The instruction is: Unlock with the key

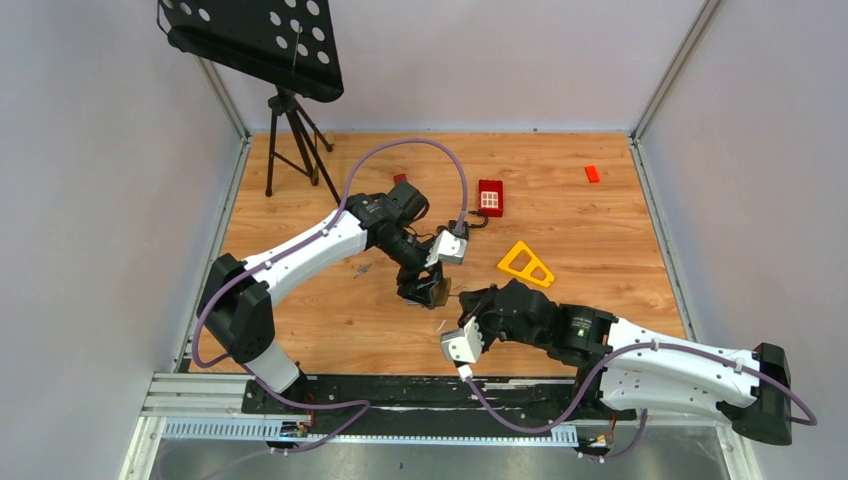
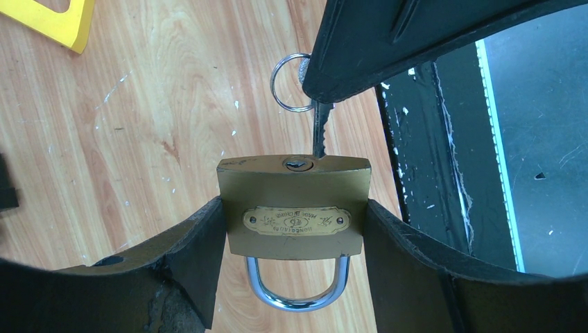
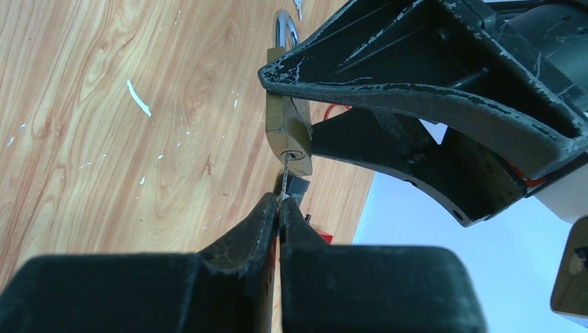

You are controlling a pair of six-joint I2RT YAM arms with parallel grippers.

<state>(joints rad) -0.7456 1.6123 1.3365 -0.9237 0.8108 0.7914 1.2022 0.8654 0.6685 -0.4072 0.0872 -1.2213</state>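
Padlock [image 2: 293,208], brass-bodied, sits at the middle of the left wrist view. The left gripper [image 2: 293,236] is clamped on its two narrow sides, with the labelled face toward the camera and the keyhole [image 2: 297,164] on the face that points to the top of the frame. Holding it by the sides looks deliberate. The keyed face is bare for the other arm, and the steel shackle [image 2: 298,291] hangs free at the lower edge of the frame with nothing around it, so it should have room to spring out once the lock turns. The key [image 2: 320,132] points down from the upper middle, its head pinched flat between the closed jaws of the right gripper [image 3: 279,202], its ring [image 2: 290,83] dangling loose beside it. Its tip meets the keyed face at or just beside the keyway. Whether it has entered I cannot tell: the left wrist view puts it slightly right of the hole, while the right wrist view shows it in line. In the top view both grippers meet at the lower centre of the wooden table [image 1: 600,240], near its front edge and the black rail. A yellow triangle [image 1: 525,263] lies near them to the right and a red box [image 1: 490,196] farther up, both apart from the arms, so a wrist roll looks unobstructed. I judge the tightest spot to be between the two sets of fingers.
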